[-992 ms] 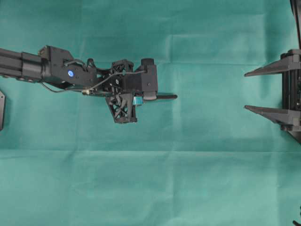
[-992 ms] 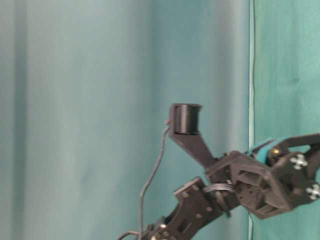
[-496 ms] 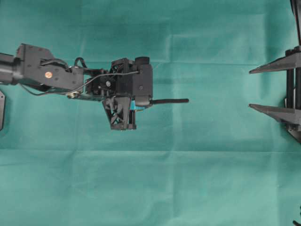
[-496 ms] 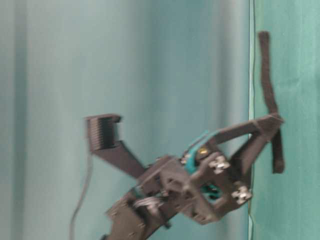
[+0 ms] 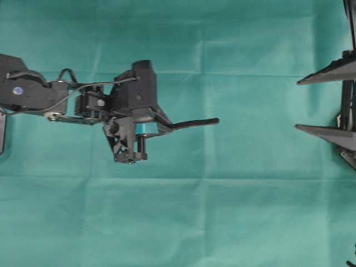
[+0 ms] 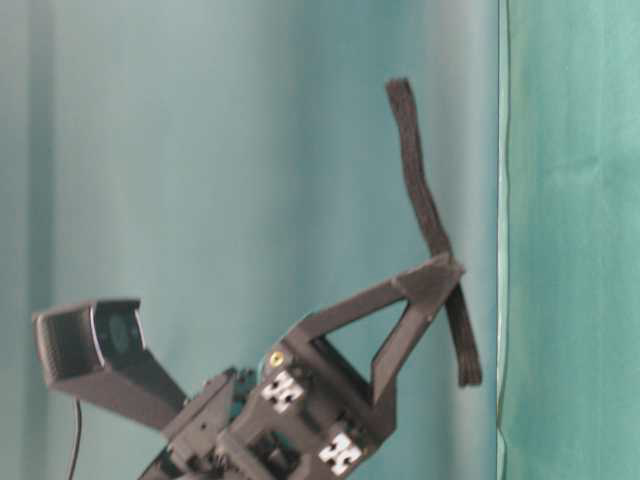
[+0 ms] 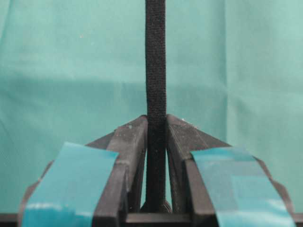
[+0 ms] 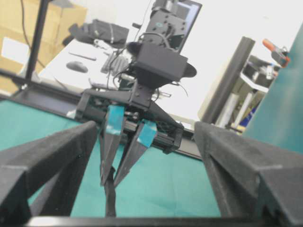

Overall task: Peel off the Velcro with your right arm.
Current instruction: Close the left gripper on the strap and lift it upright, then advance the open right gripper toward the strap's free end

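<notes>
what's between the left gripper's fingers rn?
The black Velcro strap, pinched between the left gripper's teal-taped fingers. Its upper length sticks out free; the lower end hangs below the fingers.

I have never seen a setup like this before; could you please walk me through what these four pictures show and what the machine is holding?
These are two black robot arms working over a table covered in green cloth. One picture looks down from above, one looks from table height, and two come from cameras mounted on the arms' wrists. In the overhead picture the left claw, whose fingers carry teal tape, is shut on the Velcro, a thin black strap that sticks out toward the other arm. The left wrist picture shows the strap pinched between those fingers. The right claw, with plain pointed fingers, stands wide open at the right edge, apart from the strap. Nothing else shows on the cloth.
</notes>
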Robot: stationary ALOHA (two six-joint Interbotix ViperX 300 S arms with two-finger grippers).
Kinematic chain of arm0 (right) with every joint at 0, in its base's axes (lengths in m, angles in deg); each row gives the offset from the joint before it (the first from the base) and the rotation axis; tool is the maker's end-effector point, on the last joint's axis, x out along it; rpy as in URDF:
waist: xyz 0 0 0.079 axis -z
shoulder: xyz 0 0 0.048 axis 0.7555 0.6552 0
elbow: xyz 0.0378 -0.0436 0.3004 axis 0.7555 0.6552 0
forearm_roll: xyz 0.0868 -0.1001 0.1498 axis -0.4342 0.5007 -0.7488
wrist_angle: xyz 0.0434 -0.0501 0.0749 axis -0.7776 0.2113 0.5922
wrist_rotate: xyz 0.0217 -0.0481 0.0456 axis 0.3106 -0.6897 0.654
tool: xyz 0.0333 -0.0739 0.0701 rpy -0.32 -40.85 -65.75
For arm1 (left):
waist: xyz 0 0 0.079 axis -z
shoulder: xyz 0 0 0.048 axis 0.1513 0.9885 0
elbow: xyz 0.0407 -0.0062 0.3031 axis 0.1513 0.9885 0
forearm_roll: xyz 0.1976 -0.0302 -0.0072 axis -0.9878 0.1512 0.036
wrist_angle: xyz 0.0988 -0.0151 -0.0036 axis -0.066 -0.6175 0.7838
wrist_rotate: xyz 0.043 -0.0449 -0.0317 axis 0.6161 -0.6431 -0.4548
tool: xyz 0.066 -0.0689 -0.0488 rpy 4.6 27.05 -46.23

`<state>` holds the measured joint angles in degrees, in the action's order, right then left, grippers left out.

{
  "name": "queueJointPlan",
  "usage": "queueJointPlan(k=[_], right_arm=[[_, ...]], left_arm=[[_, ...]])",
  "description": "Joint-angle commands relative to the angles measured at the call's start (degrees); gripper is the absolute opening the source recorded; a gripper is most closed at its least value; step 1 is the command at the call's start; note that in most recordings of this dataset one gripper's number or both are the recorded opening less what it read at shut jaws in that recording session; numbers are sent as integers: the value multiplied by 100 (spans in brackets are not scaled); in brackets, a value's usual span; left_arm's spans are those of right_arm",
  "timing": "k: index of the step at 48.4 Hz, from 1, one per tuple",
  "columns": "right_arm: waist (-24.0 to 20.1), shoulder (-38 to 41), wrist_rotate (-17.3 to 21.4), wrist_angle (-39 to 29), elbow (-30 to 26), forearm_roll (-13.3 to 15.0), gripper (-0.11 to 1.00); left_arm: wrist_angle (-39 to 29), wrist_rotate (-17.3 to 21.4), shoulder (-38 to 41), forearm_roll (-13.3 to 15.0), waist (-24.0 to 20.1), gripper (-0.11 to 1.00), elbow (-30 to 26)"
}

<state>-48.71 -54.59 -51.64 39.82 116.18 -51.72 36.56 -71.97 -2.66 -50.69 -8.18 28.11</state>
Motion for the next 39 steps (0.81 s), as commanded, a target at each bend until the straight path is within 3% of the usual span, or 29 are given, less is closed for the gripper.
queueJointPlan(k=[1, 10, 17, 25, 39], right_arm=[[9, 202, -35, 35, -202, 158, 76], [9, 615, -519, 44, -369, 439, 75], [9, 949, -1178, 53, -466, 439, 76], [9, 1380, -1573, 176, -606, 413, 76], [18, 1995, -2013, 606, -756, 413, 75]], left_arm=[[237, -149, -272, 26, 35, 10, 53], [905, -765, -580, 18, 62, 10, 404], [1389, -1266, -747, 18, 97, 10, 624], [1872, -1723, -835, 18, 202, 10, 765], [2566, -2065, -879, 35, 325, 10, 949]])
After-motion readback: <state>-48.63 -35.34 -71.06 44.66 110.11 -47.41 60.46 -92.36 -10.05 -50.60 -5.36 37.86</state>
